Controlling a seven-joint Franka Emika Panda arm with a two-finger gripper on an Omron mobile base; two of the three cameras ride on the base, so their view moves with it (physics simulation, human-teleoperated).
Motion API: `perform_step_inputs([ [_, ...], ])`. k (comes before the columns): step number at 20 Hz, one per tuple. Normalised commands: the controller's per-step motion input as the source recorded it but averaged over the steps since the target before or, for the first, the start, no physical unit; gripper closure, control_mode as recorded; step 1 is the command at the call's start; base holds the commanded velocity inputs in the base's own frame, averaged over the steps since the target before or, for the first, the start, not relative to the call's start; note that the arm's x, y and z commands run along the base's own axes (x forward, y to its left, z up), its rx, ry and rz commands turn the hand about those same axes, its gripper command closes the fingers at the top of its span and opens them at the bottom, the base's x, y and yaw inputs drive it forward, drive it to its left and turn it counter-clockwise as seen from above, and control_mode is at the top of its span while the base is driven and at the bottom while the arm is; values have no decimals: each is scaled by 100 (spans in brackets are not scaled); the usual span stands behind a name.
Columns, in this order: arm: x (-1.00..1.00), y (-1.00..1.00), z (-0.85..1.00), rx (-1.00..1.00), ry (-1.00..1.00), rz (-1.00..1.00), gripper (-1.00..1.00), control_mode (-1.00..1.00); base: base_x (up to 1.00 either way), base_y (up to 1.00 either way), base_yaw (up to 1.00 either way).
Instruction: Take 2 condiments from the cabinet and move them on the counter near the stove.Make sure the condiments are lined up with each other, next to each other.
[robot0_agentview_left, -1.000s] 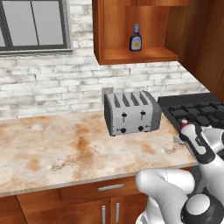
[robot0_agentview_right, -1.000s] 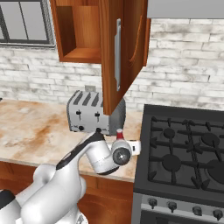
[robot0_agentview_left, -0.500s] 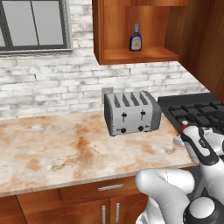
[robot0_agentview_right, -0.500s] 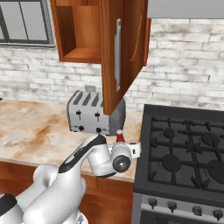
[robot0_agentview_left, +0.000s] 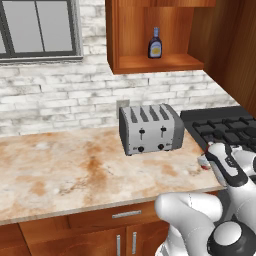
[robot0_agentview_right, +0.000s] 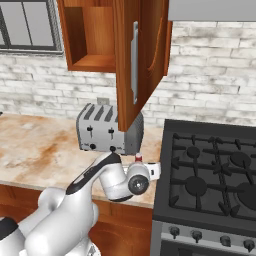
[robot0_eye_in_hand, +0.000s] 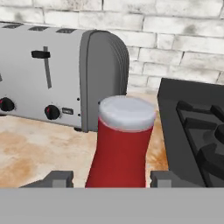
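The red bottle (robot0_eye_in_hand: 121, 144) is being set down on the tabletop (robot0_agentview_left: 75, 170) beside the stove (robot0_agentview_right: 210, 170); the jaws stand slightly spread beside it. Next, the purple-brown bottle (robot0_agentview_left: 155, 44) must be fetched from the cabinet (robot0_agentview_left: 150, 62).

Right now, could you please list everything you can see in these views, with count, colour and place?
red bottle: one, red with white cap, upright on the counter between toaster and stove
dark bottle: one, dark with yellow label, on the cabinet shelf
toaster: one, silver, four slots, on the counter by the wall
stove: one, black, right of the counter
counter: one, beige-orange marble look
cabinet: one, reddish-brown, on the wall, door open
window: one, dark frame, upper left
brick wall: white-grey, behind everything
arm: one, white
fingers: two, dark, either side of the red bottle, apparently apart from it
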Motion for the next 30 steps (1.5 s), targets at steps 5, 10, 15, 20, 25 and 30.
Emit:
perform_step_inputs([
  [5, 0, 0, 0, 0, 0, 0, -100, -100, 0, 0, 0],
  [10, 0, 0, 0, 0, 0, 0, -100, -100, 0, 0, 0],
  [15, -2, 0, 0, 0, 0, 0, -100, -100, 0, 0, 0],
  [20, -27, 0, 16, 0, 0, 0, -100, -100, 0, 0, 0],
  [25, -51, 1, 32, 0, 0, 2, -100, -100, 0, 0, 0],
  [30, -57, 17, 48, 0, 0, 4, -100, -100, 0, 0, 0],
])
